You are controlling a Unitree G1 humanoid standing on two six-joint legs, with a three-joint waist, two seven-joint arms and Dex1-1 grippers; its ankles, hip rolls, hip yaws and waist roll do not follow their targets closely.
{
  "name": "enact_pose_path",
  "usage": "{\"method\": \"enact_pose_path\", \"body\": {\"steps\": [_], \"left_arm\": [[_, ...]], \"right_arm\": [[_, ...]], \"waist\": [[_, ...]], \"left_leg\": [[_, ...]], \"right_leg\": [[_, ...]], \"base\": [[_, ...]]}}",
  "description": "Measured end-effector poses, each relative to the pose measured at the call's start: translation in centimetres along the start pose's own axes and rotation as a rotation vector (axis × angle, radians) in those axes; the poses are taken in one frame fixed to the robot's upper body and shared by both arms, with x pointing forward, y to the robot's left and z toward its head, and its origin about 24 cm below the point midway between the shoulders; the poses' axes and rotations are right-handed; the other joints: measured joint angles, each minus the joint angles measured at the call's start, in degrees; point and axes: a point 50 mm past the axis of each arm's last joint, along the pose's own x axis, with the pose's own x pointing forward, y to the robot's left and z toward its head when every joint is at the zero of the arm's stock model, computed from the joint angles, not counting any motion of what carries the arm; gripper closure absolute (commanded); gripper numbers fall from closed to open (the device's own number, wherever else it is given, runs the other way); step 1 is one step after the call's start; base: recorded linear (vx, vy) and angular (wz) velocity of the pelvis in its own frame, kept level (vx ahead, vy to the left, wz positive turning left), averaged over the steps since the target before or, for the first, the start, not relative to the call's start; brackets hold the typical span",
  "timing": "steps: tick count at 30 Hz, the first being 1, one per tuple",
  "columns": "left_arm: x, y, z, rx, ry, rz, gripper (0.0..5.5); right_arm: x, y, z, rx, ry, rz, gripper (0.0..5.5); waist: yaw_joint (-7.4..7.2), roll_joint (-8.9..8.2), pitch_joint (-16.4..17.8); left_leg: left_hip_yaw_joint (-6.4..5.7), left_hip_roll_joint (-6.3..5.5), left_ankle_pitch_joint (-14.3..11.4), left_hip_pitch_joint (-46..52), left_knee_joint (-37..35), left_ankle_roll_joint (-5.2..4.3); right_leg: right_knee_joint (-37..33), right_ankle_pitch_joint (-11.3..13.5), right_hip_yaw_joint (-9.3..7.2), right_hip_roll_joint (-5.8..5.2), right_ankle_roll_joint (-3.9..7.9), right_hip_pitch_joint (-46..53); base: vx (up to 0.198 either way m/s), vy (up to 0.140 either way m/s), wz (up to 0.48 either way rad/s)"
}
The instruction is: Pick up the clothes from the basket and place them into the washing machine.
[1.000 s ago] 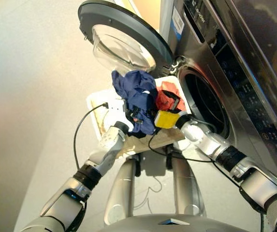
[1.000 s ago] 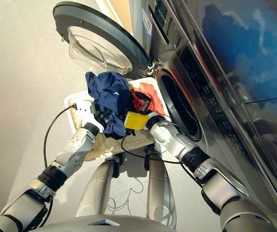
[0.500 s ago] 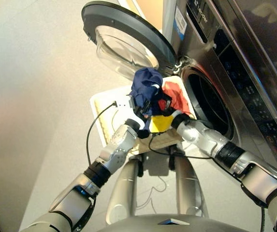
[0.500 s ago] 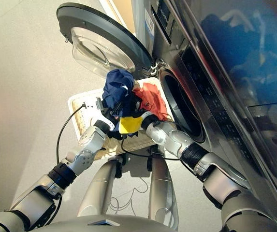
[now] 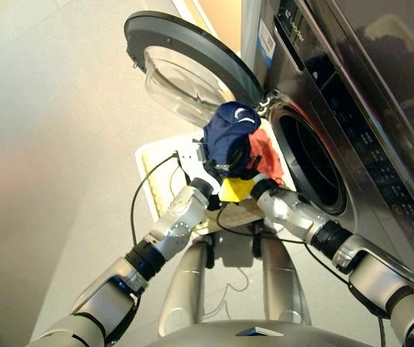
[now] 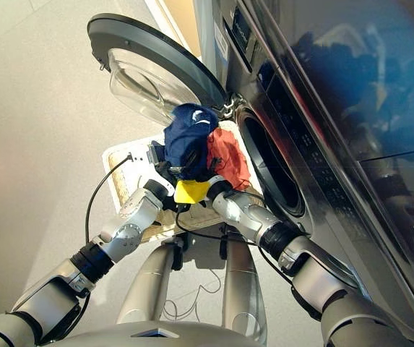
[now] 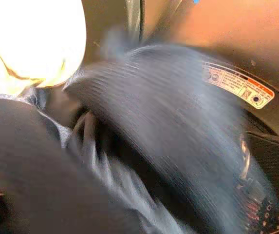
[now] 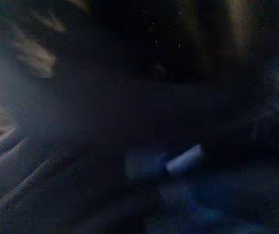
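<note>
The left claw was gripping the navy cloth (image 5: 228, 135); the right one was hidden by it, and I cannot tell its grip. It should swing right, fully into the washer's hole (image 5: 309, 165).

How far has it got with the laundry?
The washing machine door is open. The navy garment is bunched up between both grippers, lifted toward the porthole. The coral red garment lies over the basket. Nothing shows inside the drum yet.
</note>
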Motion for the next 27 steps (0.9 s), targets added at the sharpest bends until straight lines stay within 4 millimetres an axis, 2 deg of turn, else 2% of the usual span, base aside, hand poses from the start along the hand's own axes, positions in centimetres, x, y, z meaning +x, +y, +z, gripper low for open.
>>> {"method": "enact_pose_path", "body": {"steps": [6, 13, 18, 23, 27], "left_arm": [[-1.0, 1.5, -0.1, -0.048, -0.032, 0.085, 0.0], [-4.8, 6.6, 1.5, -0.148, -0.253, 0.432, 0.0], [-6.7, 8.7, 2.3, -0.172, -0.371, 0.604, 0.0], [-7.7, 10.7, 0.6, -0.11, -0.298, 0.727, 0.0], [-8.4, 11.4, -0.9, -0.064, -0.225, 0.773, 0.0]], "right_arm": [[-0.8, 0.5, -1.0, 0.15, 0.091, -0.046, 5.5], [-1.5, -0.1, -3.1, 0.33, 0.229, -0.176, 5.5], [-2.0, -0.3, -4.0, 0.422, 0.301, -0.262, 5.5], [-2.7, 0.5, -5.7, 0.543, 0.42, -0.315, 5.5], [-3.1, 0.4, -6.7, 0.669, 0.493, -0.385, 5.5]], "waist": [[-0.13, -0.02, -0.3], [0.22, -0.05, -0.4], [0.41, -0.06, -0.5], [0.81, -0.05, -0.8], [1.9, 0.43, -1.5]], "left_leg": [[-0.05, 0.14, -0.1, 0.1, -0.1, 0.03], [-0.39, 0.25, -0.1, 0.1, -0.2, 0.04], [-0.49, 0.24, -0.1, 0.0, -0.2, 0.02], [-0.52, 0.23, -0.1, -0.2, -0.2, 0.0], [-0.93, 0.17, 0.1, -1.6, -0.1, -0.1]], "right_leg": [[0.0, -0.1, 0.02, -0.07, 0.01, 0.0], [0.1, -0.2, -0.05, -0.19, 0.02, 0.0], [0.1, -0.2, -0.16, -0.39, 0.02, 0.0], [0.0, -0.2, -0.22, -0.41, 0.02, -0.1], [0.1, -0.1, -0.61, -0.49, -0.07, -1.3]], "base": [[0.048, -0.005, -0.001], [0.0, 0.0, 0.0], [0.0, 0.0, 0.0], [0.0, 0.0, 0.0], [0.0, 0.0, 0.0]]}}
